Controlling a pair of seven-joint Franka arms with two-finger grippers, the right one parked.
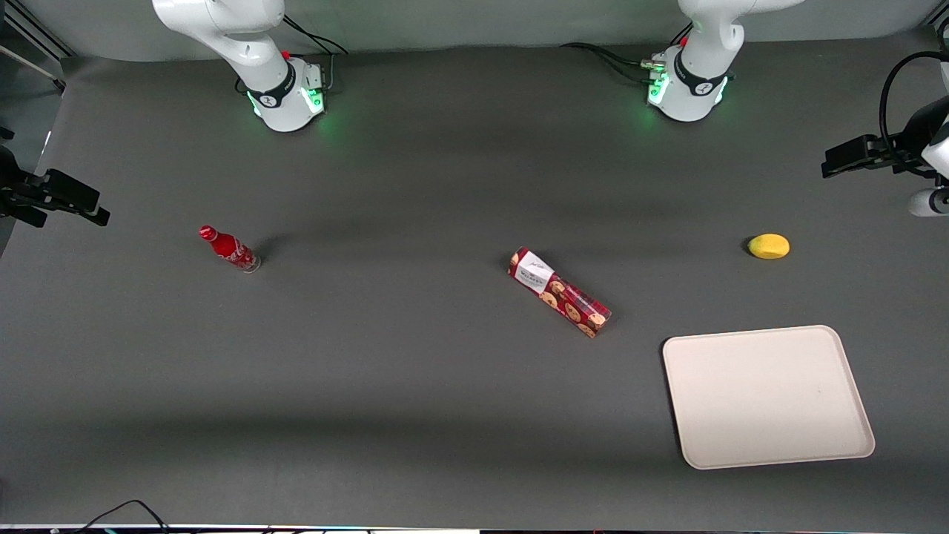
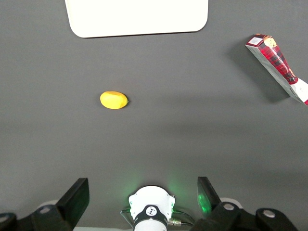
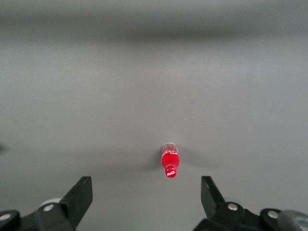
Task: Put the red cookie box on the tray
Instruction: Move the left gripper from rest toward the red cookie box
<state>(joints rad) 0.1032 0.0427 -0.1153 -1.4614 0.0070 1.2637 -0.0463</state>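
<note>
- Four things lie on the table: the box, the tray, a yellow fruit and a small red bottle.
- The box lies flat and slantwise near the middle of the table, its white-label end farther from the front camera, its cookie end pointing toward the tray; box and tray are near but apart.
- The pincer hangs high at the working arm's end of the table, spread wide and holding nothing, well apart from the box.
- The step in hand looks like the reach, with nothing of the task done yet.
- To do it well, I would turn the wrist so the fingers close across the narrow width of the box, near its middle so the long carton does not tip.
- Come straight down; a skewed bite could spin the box on the table.
- The fruit sits farther from the front camera than the tray, off the line between box and tray.
- The tray is bare and far bigger than the box, so any heading fits; aim for its middle, clear of the low rim.
</note>
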